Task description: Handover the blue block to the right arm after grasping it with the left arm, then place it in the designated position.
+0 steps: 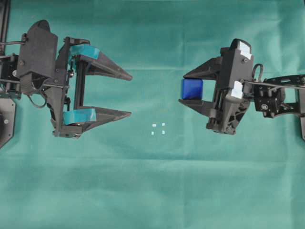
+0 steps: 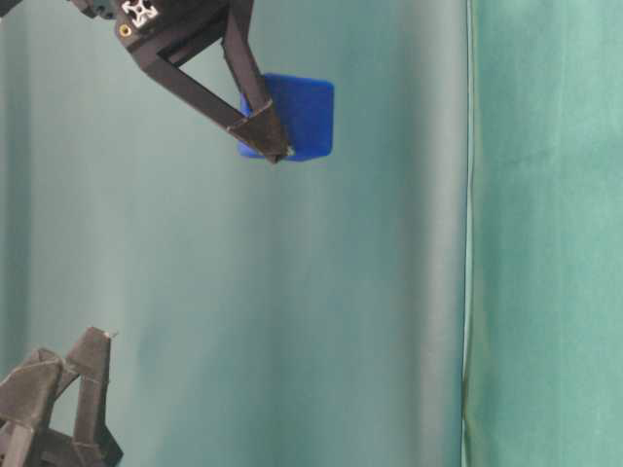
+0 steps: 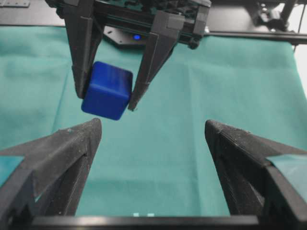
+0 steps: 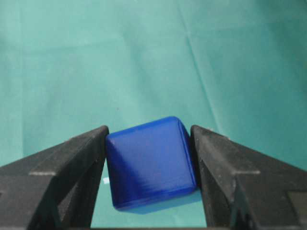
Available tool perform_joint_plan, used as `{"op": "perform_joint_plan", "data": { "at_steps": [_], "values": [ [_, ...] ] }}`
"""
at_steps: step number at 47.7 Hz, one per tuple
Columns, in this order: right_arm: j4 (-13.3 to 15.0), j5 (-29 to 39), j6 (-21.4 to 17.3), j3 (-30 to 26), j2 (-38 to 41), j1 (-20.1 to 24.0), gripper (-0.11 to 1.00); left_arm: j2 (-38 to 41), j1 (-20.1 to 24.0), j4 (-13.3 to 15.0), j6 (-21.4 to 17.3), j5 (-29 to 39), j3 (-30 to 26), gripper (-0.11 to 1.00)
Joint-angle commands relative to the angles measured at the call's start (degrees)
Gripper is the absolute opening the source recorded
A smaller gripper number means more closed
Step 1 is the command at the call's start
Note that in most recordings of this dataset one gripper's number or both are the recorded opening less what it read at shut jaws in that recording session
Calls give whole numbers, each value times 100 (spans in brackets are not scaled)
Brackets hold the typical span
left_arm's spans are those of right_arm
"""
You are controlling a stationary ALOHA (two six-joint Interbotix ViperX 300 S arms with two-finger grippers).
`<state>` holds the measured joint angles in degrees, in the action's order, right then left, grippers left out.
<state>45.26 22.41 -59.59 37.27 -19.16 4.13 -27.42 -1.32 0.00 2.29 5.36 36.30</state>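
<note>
Blue block [image 1: 191,89] held aloft in the right gripper [image 1: 187,88], right of centre — plain black fingers [image 4: 72,163] pinch two opposite faces, block tilted a little. Left gripper [image 1: 129,94] spread wide, empty, well apart on the left. Designated position [image 1: 158,129] lies on the green cloth [image 1: 152,191] between the arms, nearer than both. Block looks rigid, light, smooth-faced — probably a bit slippery; flat opposite faces are the place to grip, as now.
</note>
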Motion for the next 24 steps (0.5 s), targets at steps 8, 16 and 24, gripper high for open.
{"op": "perform_joint_plan", "data": {
  "at_steps": [8,16,24],
  "values": [
    [-9,-18,18,-62,-105,18,59,-35,9,9,0,-18,-158,100],
    [-9,-44,18,-70,-62,18,59,-35,9,9,0,-18,-158,100],
    [-9,-70,-9,-88,176,18,59,-35,9,9,0,-18,-158,100]
  ]
}}
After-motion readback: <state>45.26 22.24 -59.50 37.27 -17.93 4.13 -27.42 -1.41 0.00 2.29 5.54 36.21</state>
